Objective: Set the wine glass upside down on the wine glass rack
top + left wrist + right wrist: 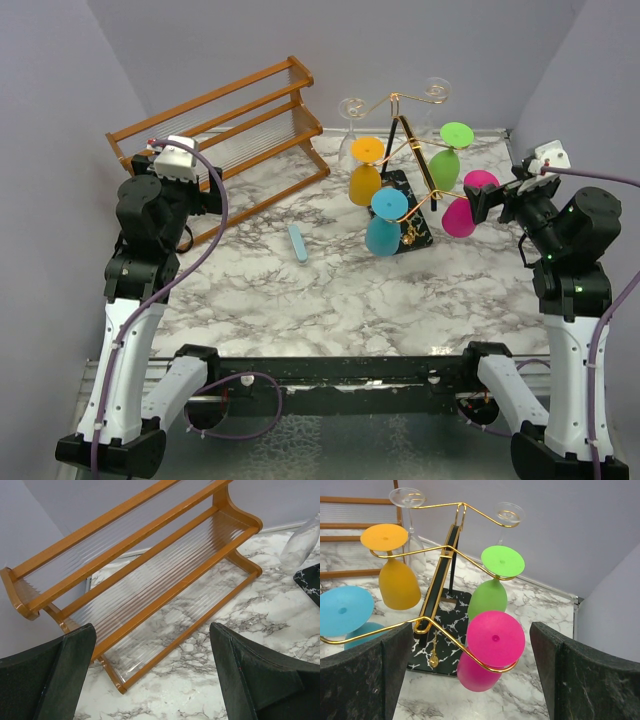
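The wine glass rack (412, 150) stands at the back middle, with gold wire arms on a slanted black post (442, 575) and a black veined base (447, 645). A pink wine glass (468, 205) hangs upside down on its near right arm, as the right wrist view (492, 645) shows. Orange (366, 170), blue (386, 222), green (447, 155) and two clear glasses (350, 125) hang there too. My right gripper (482, 205) is open just right of the pink glass, not touching it (471, 630). My left gripper (152, 630) is open and empty, far left.
A brown wooden slatted shelf rack (215, 125) stands at the back left, right before my left gripper (150, 570). A small light-blue object (298, 242) lies on the marble table (340, 290) left of the rack. Grey walls close in the sides and back.
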Controlling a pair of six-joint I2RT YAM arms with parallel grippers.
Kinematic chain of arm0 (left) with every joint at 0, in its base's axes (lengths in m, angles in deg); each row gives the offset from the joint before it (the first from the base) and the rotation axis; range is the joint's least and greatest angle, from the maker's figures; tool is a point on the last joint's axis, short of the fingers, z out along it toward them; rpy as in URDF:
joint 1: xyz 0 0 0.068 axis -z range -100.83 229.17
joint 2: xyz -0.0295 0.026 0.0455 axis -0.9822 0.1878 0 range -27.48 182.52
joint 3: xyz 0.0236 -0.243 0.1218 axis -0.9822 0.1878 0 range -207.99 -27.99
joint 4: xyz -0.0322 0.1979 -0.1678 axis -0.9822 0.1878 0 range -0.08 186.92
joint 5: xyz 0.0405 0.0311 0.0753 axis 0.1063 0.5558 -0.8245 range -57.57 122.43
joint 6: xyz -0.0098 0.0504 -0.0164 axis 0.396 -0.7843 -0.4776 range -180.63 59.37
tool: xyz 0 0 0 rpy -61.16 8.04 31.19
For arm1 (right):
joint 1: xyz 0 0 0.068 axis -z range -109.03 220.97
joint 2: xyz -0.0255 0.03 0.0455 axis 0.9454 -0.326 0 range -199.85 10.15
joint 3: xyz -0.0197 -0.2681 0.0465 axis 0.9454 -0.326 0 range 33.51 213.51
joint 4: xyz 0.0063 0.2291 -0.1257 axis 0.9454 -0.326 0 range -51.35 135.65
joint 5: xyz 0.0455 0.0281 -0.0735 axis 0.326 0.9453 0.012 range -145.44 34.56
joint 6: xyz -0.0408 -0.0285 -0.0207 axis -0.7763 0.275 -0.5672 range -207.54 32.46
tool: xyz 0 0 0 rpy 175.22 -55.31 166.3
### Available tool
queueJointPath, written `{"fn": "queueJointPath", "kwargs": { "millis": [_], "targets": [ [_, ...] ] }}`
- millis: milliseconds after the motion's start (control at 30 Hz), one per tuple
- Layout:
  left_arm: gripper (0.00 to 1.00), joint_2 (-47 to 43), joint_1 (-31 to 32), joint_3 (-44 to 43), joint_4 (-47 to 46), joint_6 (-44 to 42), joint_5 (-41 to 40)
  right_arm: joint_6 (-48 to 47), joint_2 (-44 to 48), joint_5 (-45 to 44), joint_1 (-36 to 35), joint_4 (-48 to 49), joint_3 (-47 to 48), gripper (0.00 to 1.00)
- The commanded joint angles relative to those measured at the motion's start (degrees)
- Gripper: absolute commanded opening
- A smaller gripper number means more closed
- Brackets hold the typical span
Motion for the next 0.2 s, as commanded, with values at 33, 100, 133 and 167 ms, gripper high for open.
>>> {"fn": "queueJointPath", "kwargs": {
  "millis": [33,100,133,167],
  "targets": [
    [0.99,-0.97,-0.38,0.66,-0.59,0.1,1.24,-0.2,0.54,0.83,0.47,0.14,-0.59,1.0],
    [0.99,-1.14,-0.37,0.4,-0.2,0.18,1.27,-0.29,0.66,1.07,0.47,0.02,-0.64,1.0],
    [0.99,-1.11,-0.37,0.26,-0.02,0.14,1.22,-0.28,0.62,0.85,0.47,-0.08,-0.48,1.0],
    [0.99,-1.09,-0.42,0.1,-0.06,0.16,1.1,-0.23,0.5,0.55,0.53,-0.1,-0.39,1.0]
  ]
}}
